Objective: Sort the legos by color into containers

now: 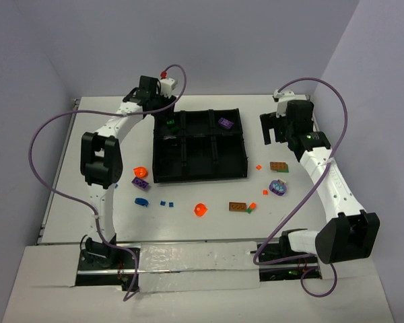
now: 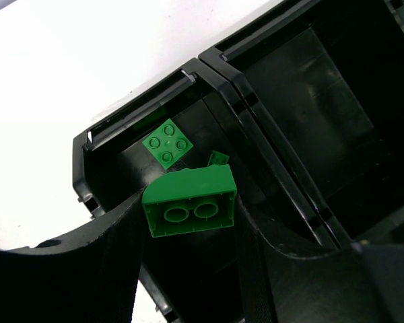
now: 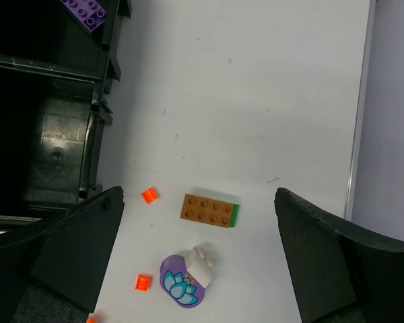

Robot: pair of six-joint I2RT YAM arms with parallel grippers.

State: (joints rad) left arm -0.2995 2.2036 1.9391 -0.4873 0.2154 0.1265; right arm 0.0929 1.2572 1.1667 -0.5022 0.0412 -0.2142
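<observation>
The black tray [image 1: 198, 178] sits at mid-table. My left gripper [image 1: 167, 128] is over its far-left compartment, shut on a green curved brick [image 2: 188, 198] held well above the floor. A green plate [image 2: 167, 143] and a small green piece [image 2: 217, 159] lie in that compartment. A purple brick [image 1: 225, 122] lies in the far-right compartment. My right gripper [image 1: 275, 134] is open and empty right of the tray, above a brown brick [image 3: 207, 210] with a green edge and a purple round piece [image 3: 183, 282].
Left of the tray lie an orange piece [image 1: 141, 171], a purple brick [image 1: 141, 182] and blue pieces [image 1: 141, 201]. In front lie an orange round piece [image 1: 200, 210] and a brown brick [image 1: 238, 206]. Small orange bits [image 3: 149, 195] lie by the tray's right wall [image 3: 101, 114].
</observation>
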